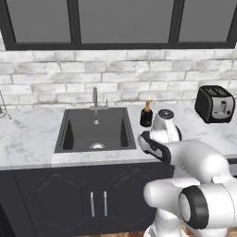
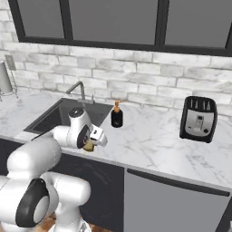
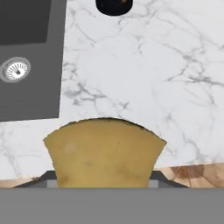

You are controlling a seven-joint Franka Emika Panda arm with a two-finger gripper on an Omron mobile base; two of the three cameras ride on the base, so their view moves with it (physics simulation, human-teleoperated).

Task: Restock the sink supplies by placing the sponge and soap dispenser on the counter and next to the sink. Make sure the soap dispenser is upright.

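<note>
Starting at the left, we see the sink [image 1: 96,129], a black basin sunk in the counter [image 1: 28,139], with its steel drain [image 3: 15,70] and a slim faucet [image 1: 95,98] at the back rim. Just right of the basin, near the back of the counter, the soap dispenser [image 1: 146,114] stands upright, a dark bottle with an orange pump top; we judge that part of the task already done, since it sits on the marble beside the sink and is not tipped. Next comes our gripper [image 2: 90,144], low over the front strip of the counter, right of the sink's near corner. It is closed on the sponge [image 3: 104,153], the yellow block that bulges between the finger tips in the hand view and peeks out as a small yellow patch under the hand in the right base view. The sponge looks held above the marble, not lying on it, though we cannot tell how close it is. So what is left, as we read it, is to lower the sponge to the counter beside the sink and let go. The spot below it is bare marble, near the front edge, so we would set it down with care. Farther right stands a black toaster [image 1: 214,103], well apart from all this.
</note>
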